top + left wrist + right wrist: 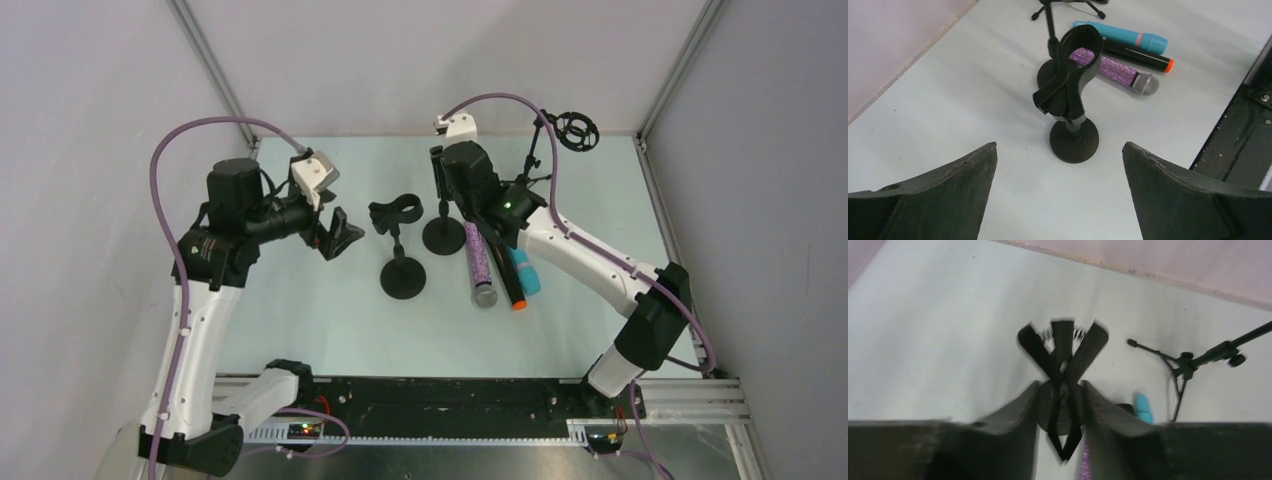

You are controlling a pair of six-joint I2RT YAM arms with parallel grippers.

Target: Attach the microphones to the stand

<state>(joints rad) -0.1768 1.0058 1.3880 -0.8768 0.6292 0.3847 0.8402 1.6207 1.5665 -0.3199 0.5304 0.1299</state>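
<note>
Right gripper [1060, 390] pinches the blurred clip [1063, 342] of the back stand [443, 238], about a third open, while the left gripper [1059, 146] hangs wide open and empty before the front stand [1074, 142].

This is a robotics lab test cell. A pale tabletop [330, 330] is boxed in by plain white panels [420, 60] on aluminium posts [213, 70]. A cabled left arm [195, 340] and right arm [580, 250] are bolted to a metal rail [440, 400] at its near edge.
</note>
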